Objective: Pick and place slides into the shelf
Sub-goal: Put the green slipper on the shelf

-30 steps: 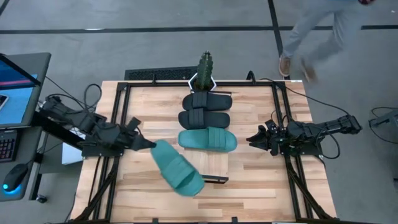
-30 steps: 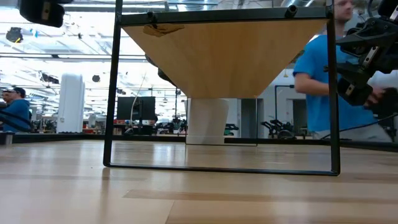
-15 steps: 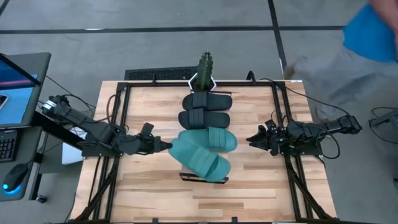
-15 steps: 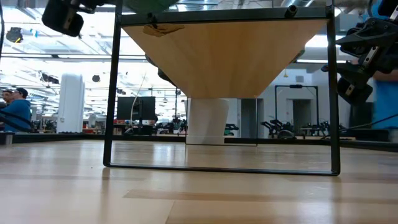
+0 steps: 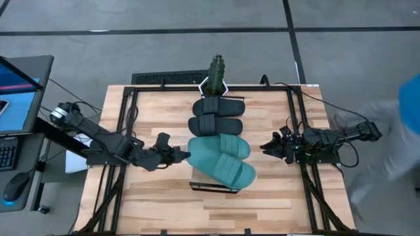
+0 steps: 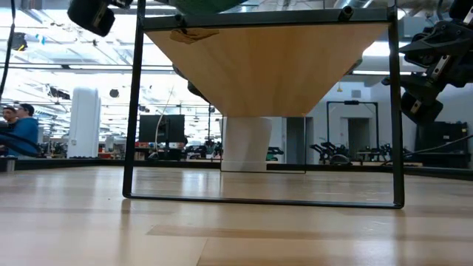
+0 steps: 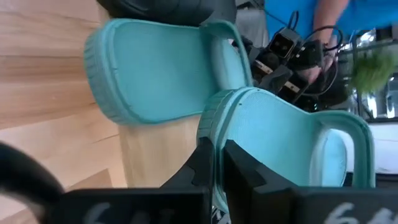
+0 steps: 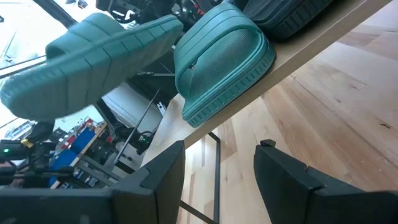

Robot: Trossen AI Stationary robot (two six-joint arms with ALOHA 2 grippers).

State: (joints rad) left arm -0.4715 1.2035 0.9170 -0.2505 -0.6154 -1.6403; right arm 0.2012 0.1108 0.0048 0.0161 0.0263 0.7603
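The shelf is a raised light-wood plank running from near to far down the table's middle. Two black slides and one teal slide lie on it side by side, soles down. My left gripper is shut on the second teal slide and reaches in from the table's left, just over the shelf's near part. My right gripper waits open at the table's right, beside the shelf, its fingers partly apart. My left gripper pinches the teal slide's heel rim between its two fingers, coming roughly level from the table's left. The slide reaches out past the fingers across the shelf, toe toward the right. In the right wrist view the slide is tilted and lifted clear of the plank.
A potted plant stands at the shelf's far end and a dark lip closes its near end. Black frame bars run along both sides of the tabletop. A person passes beyond the right edge. A laptop sits off-table at the left.
My left gripper has moved toward the table's right, carrying the teal slide from the open tabletop left of the shelf to over the shelf's near part. The slide has turned from a steep slant to lying more across the plank. A person has walked past beyond the table.
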